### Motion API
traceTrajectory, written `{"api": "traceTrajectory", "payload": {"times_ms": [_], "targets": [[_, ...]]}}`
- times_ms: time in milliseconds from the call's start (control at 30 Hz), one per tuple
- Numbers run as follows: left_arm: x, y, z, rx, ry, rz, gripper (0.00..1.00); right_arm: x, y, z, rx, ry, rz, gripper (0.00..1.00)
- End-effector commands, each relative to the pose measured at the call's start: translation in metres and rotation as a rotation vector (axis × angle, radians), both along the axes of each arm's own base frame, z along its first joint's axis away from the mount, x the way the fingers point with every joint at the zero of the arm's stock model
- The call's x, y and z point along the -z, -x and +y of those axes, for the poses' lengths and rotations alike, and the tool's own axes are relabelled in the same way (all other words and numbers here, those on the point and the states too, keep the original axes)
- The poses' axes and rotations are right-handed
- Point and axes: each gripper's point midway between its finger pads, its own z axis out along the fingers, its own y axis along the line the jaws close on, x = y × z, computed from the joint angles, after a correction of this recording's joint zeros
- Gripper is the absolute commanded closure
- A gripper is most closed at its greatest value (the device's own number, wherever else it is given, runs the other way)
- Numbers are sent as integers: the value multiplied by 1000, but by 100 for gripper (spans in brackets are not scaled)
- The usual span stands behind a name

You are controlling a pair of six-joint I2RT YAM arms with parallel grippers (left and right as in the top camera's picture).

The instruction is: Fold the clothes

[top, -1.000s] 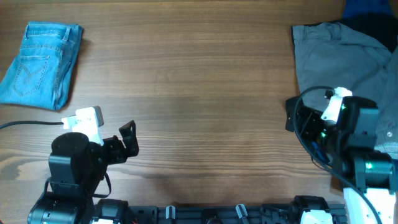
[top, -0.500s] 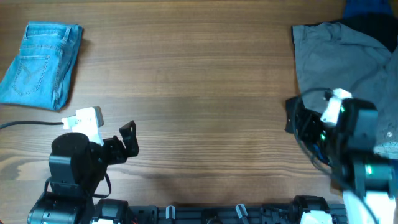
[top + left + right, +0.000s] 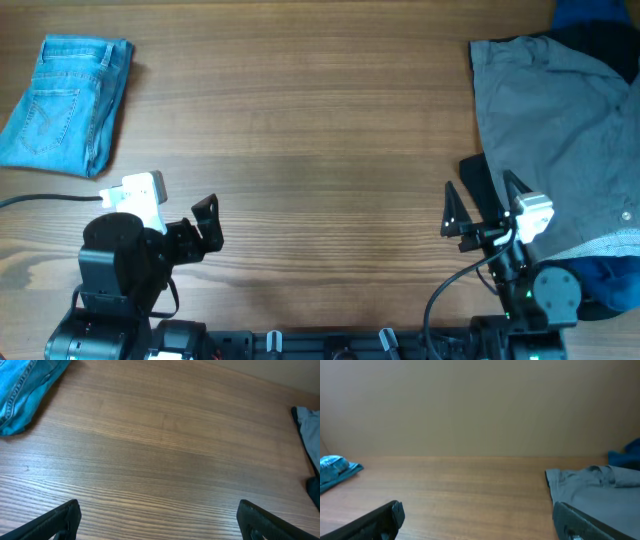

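The clothes, a pair of light blue jeans, lie folded in a compact stack at the table's far left corner. They also show at the top left of the left wrist view and at the left edge of the right wrist view. My left gripper hovers near the front left, open and empty, well short of the jeans. At the front right my right gripper is open too, holding nothing, beside the grey garment's edge.
A crumpled grey buttoned garment covers the right side of the table. A dark blue cloth peeks out behind it at the far right corner. A black cable runs along the left front.
The right arm has turned and risen slightly, its open fingers now pointing across the table. The left arm and the jeans have not moved.
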Motion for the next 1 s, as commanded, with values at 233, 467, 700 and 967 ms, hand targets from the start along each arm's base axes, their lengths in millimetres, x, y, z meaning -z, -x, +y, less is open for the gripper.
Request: {"api": "traceTrajectory", "payload": {"times_ms": [233, 467, 700, 967], "targets": [[1, 0, 2, -20, 9, -1, 0, 9, -4, -14, 88, 41, -187, 0], [1, 0, 2, -20, 9, -1, 0, 57, -9, -11, 69, -27, 18, 0], [1, 0, 2, -20, 9, -1, 0, 58, -9, -11, 69, -27, 19, 0], [1, 0, 2, -20, 9, -1, 0, 58, -9, -11, 69, -27, 19, 0]]}}
